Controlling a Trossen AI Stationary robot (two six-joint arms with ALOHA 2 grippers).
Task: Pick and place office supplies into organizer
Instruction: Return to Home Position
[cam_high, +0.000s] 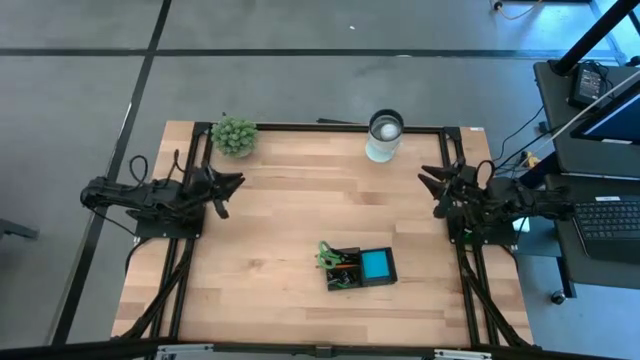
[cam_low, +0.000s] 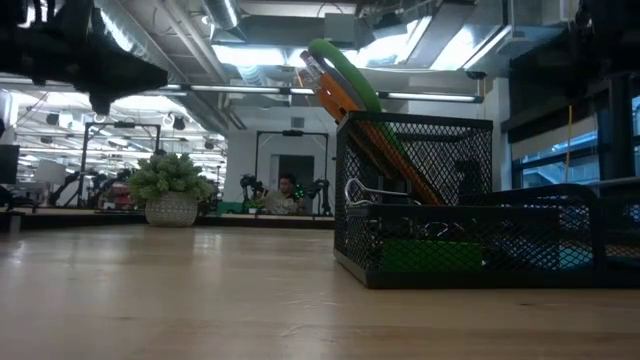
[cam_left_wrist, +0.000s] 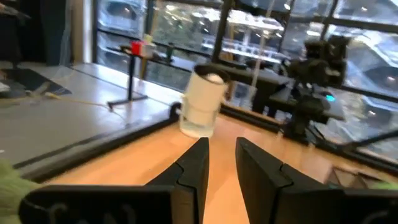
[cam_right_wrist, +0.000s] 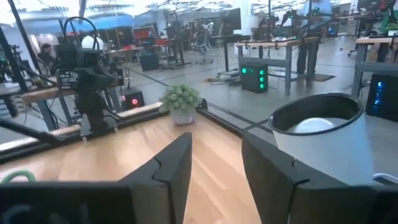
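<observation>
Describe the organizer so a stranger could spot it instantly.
On the wooden table, between the left gripper and right gripper parked at its sides, look right of centre. The organizer is the black mesh box holding a blue pad and green scissors; the plant and white cup stand apart at the far edge.

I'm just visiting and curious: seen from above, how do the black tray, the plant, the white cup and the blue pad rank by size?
1. the black tray
2. the plant and the white cup, too alike to rank
3. the blue pad, lying inside the tray
</observation>
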